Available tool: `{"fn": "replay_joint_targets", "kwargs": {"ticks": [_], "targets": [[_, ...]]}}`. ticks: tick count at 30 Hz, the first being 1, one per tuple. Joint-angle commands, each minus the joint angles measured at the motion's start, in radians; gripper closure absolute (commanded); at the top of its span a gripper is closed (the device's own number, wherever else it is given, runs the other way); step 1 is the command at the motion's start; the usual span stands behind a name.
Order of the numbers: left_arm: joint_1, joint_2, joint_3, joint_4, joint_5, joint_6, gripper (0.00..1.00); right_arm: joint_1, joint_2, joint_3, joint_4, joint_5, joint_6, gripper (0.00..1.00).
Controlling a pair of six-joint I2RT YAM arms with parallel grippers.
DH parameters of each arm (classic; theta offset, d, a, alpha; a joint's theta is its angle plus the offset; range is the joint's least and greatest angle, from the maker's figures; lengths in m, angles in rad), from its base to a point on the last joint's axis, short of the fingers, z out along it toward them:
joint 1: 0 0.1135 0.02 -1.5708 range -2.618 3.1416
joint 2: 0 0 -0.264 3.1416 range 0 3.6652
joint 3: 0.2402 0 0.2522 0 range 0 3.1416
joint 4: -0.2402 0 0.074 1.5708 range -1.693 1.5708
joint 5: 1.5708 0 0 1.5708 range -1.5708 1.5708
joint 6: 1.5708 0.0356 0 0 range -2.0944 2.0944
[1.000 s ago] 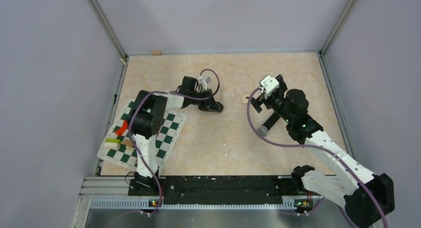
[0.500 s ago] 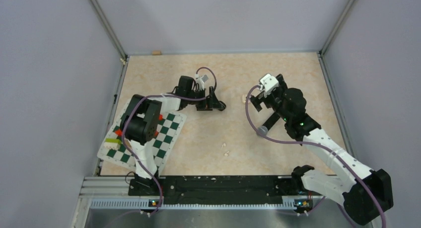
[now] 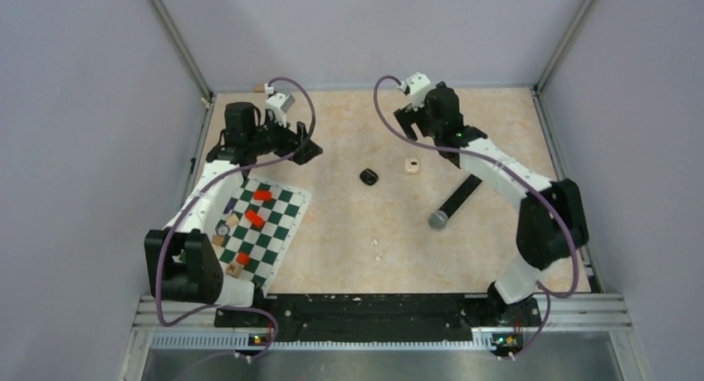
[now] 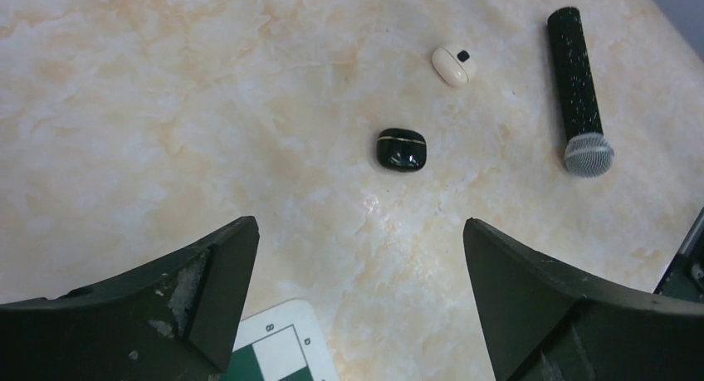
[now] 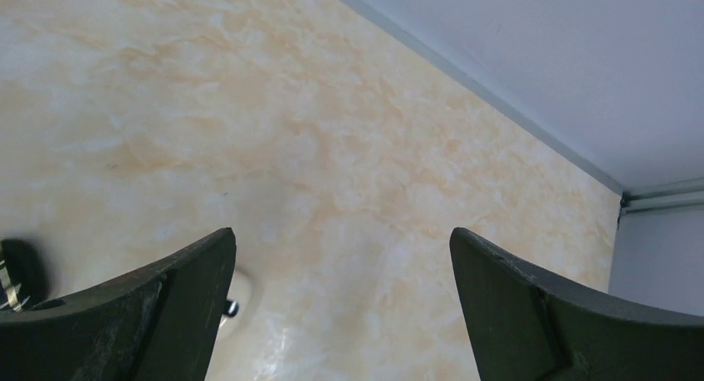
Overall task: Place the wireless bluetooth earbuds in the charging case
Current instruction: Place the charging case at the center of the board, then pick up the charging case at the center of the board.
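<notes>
While both arms reached toward the back of the pale marbled counter (image 3: 332, 223), the glossy black charging case with a thin gold seam (image 3: 369, 176) lay closed and flat near the counter's middle, between the arms and touching neither. Just beside it, to the right and slightly farther back, sat a cream oval case (image 3: 411, 165), also shut. The left wrist view showed a tiny black speck (image 4: 463, 56) at its edge, too small to identify. Two tiny pale pieces (image 3: 378, 249) lay well in front of the black case; whether they were earbuds could not be told.

The left arm (image 3: 199, 200) stretched along the left side, and the left jaws stood wide apart with nothing between them. In the left wrist view the black case appeared beyond the gap between the dark fingers (image 4: 207, 290). The right arm (image 3: 498, 167) bent over to the back centre. The right jaws were likewise spread wide and empty above bare counter near the back wall.

A black handheld microphone with a grey mesh head (image 3: 455, 201) lay on the counter to the right of both cases, head toward the front. A green-and-white chequered board (image 3: 278, 223) lay at the front left, carrying several small red blocks (image 3: 255, 219) and other little pieces.
</notes>
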Motion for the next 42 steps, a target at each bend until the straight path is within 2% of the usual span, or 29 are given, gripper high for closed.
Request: {"fn": "replay_joint_targets", "kwargs": {"ticks": [1,5,9,30,37,42], "targets": [[0.005,-0.138,-0.105,-0.097,0.015,0.171,0.01,-0.051,0.216,0.184,-0.088,0.189,0.015,0.01],[0.006,-0.224,-0.214,-0.040,0.042,0.188,0.01,-0.066,0.365,0.265,-0.111,0.235,0.016,0.01],[0.005,-0.265,-0.267,0.028,0.094,0.173,0.01,-0.066,0.424,0.253,-0.083,0.232,-0.012,0.01],[0.007,-0.221,-0.266,0.015,0.137,0.143,0.01,-0.052,0.385,0.025,0.113,-0.031,-0.363,0.03],[0.010,-0.229,-0.267,0.016,0.150,0.135,0.01,-0.042,0.317,-0.067,0.079,-0.110,-0.530,0.07],[0.012,-0.231,-0.268,0.019,0.156,0.128,0.01,-0.041,0.283,-0.100,0.044,-0.159,-0.560,0.08]]}}
